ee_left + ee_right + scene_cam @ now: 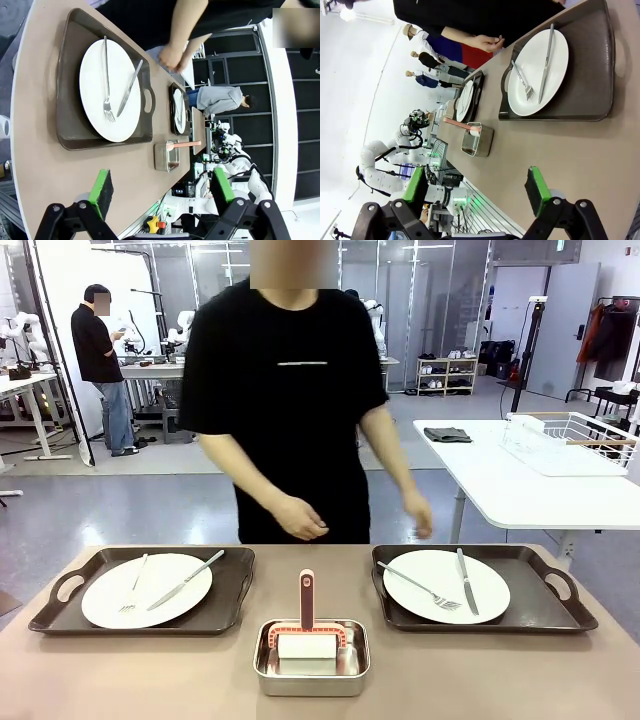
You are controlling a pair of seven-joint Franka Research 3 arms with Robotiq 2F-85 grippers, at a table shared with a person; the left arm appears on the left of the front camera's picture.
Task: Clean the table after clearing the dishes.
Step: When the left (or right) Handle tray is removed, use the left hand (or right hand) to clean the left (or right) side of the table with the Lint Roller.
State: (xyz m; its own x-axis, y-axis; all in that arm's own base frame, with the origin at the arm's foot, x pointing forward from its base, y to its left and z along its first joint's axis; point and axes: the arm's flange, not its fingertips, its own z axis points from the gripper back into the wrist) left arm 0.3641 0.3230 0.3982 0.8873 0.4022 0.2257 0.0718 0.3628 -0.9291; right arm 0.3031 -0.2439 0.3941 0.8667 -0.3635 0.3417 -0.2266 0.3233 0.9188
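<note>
The tan table (pixel 120 680) holds two dark brown trays. The left tray (pixel 60 615) carries a white plate (pixel 165 600) with a fork and knife; the same plate (pixel 120 120) lies ahead of my open left gripper (pixel 162 192), which hangs above the tabletop (pixel 45 170) with nothing between its green pads (pixel 102 190). The right tray (pixel 560 615) carries another white plate (pixel 425 605) with cutlery. This plate (pixel 555 60) lies ahead of my open, empty right gripper (pixel 477 187).
A small steel pan (pixel 312 685) with a white block and a pink-handled tool (pixel 306 595) sits at the front middle, between the trays. A person in black (pixel 285 390) stands at the far edge, hands (pixel 300 518) above the table. A white side table (pixel 520 480) stands right.
</note>
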